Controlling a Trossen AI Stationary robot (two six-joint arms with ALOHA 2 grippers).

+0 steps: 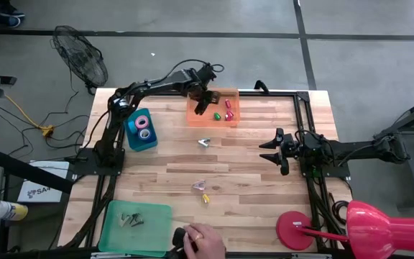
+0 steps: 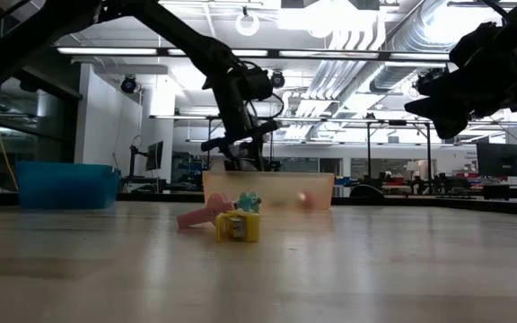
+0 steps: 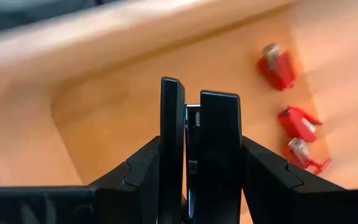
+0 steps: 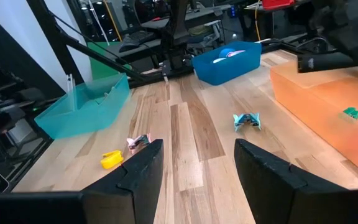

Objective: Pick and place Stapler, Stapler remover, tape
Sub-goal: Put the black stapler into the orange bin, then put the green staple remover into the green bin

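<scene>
I have the left gripper [image 1: 205,99] over the orange bin [image 1: 232,92] at the far side of the table, and its fingers [image 3: 219,149] are pinching a thin dark item set upright between them; it looks like a stapler [image 3: 192,162] remover, though only its narrow edge shows in the gap. Beyond those fingertips, on the bin floor, lie three small red pieces [image 3: 297,123], apart from the fingers, and from above I also see a green piece [image 1: 216,115] in the same bin.

The right gripper [image 1: 272,150] hangs above the table off to the right side, its fingers [image 4: 138,168] spread with nothing between them. Ahead of these fingers lies a pale blue claw piece [image 4: 247,121] on bare wood, and just off the one fingertip sit a yellow piece [image 4: 110,160] and a pinkish piece [image 4: 138,143] close together.

The tape rolls [image 1: 143,123] sit in the blue bin [image 1: 139,141], well away from both pairs of fingers. The green tray [image 1: 157,216] holds a few small greyish pieces [image 1: 131,219]. A person's hand [image 1: 201,240] rests at the near table edge, beside a red lamp [image 1: 369,226]
</scene>
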